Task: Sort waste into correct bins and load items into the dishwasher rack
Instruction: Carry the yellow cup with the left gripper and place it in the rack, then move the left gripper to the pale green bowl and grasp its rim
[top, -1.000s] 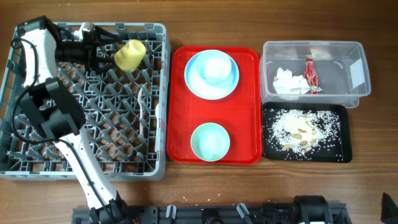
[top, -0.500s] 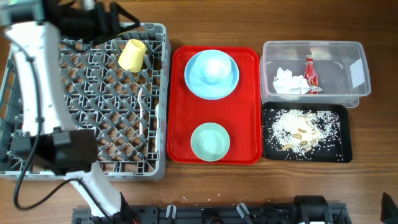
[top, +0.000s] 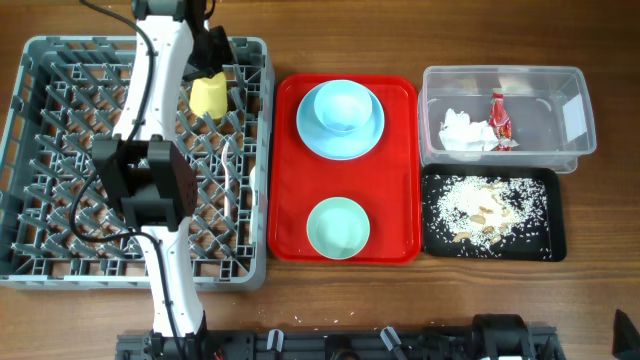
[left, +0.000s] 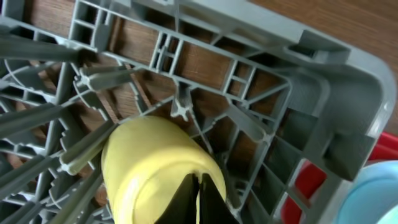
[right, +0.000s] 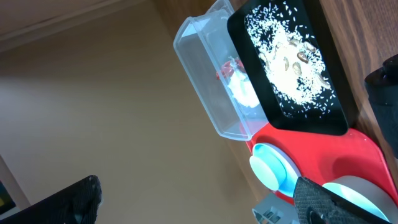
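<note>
The yellow cup (top: 210, 95) lies on its side among the pegs at the far right corner of the grey dishwasher rack (top: 60, 42). My left gripper (top: 218, 62) hovers just behind the cup; in the left wrist view its fingers (left: 199, 186) are pressed together, empty, over the cup (left: 149, 162). A cream utensil (top: 228, 168) lies in the rack. The blue plate (top: 340, 120) and green bowl (top: 338, 228) sit on the red tray (top: 395, 170). The right gripper (right: 199, 205) is held high and open.
The clear tub (top: 560, 120) holds the white napkin (top: 465, 132) and red wrapper (top: 499, 118). In front of it the black tray (top: 545, 245) holds rice scraps (top: 485, 210). My left arm (top: 150, 170) stretches across the middle of the rack.
The left gripper has shut. The left arm has swung from the rack's left side toward its middle. The cup stays in the rack.
</note>
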